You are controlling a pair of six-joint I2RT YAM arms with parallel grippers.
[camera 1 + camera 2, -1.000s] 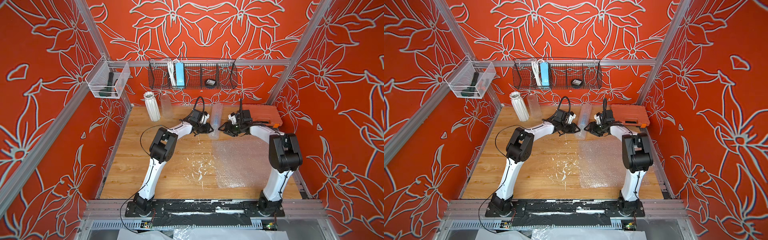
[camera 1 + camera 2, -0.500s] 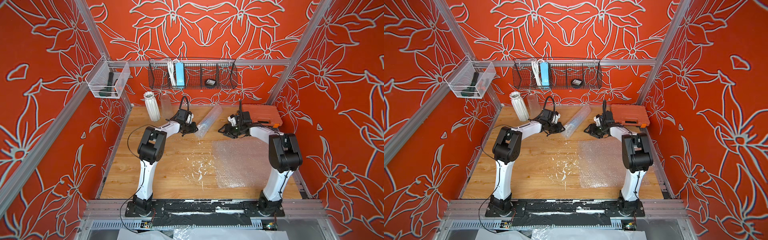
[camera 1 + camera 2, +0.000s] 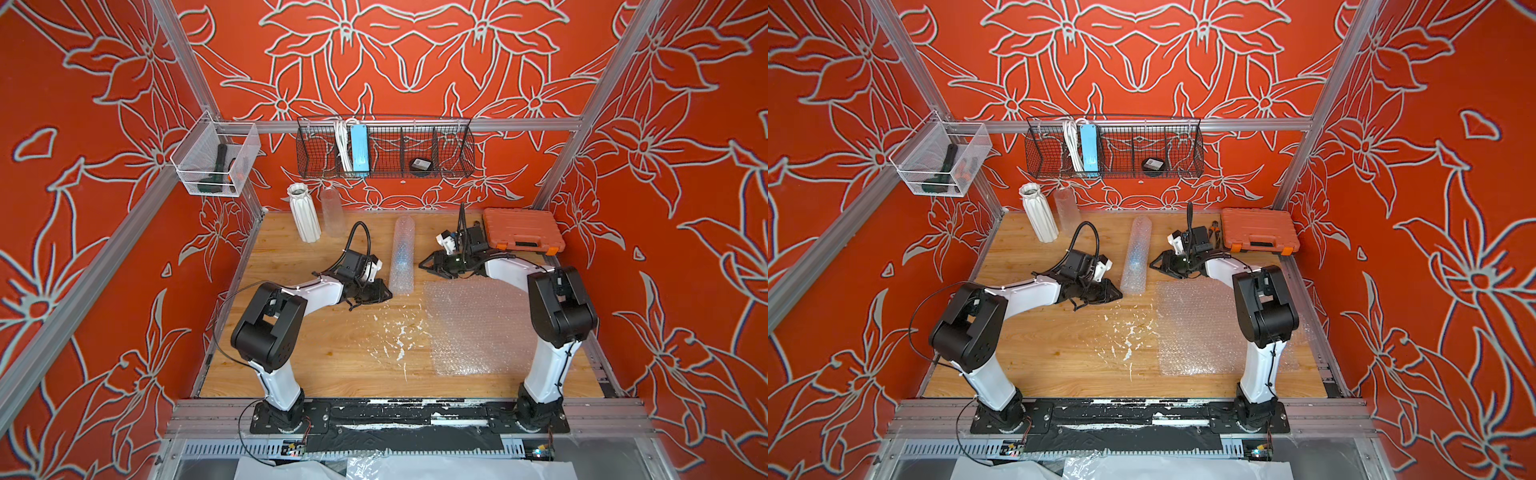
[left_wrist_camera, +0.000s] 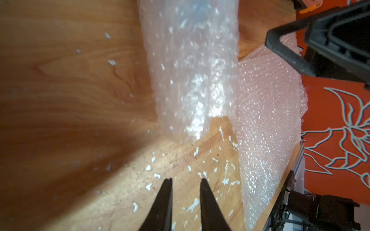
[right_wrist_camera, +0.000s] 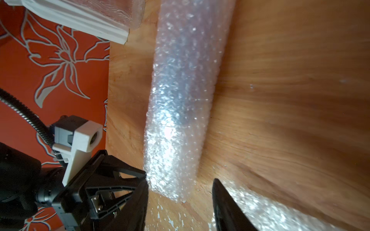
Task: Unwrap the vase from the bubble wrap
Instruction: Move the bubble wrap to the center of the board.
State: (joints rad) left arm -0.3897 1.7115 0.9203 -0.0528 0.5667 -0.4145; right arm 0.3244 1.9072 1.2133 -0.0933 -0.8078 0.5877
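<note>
A roll of bubble wrap (image 3: 401, 255) lies on the bench (image 3: 332, 353) between two empty hands, left hand (image 4: 185, 181) barely parted, right hand (image 3: 423, 264) half open. Unheld, it could roll away when nudged.

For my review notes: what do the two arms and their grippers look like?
Both the left arm and right arm have white links with bulky black joints. The left gripper and right gripper are black with tapering pointed fingers. A white camera bracket and black cable sit at each wrist.
</note>
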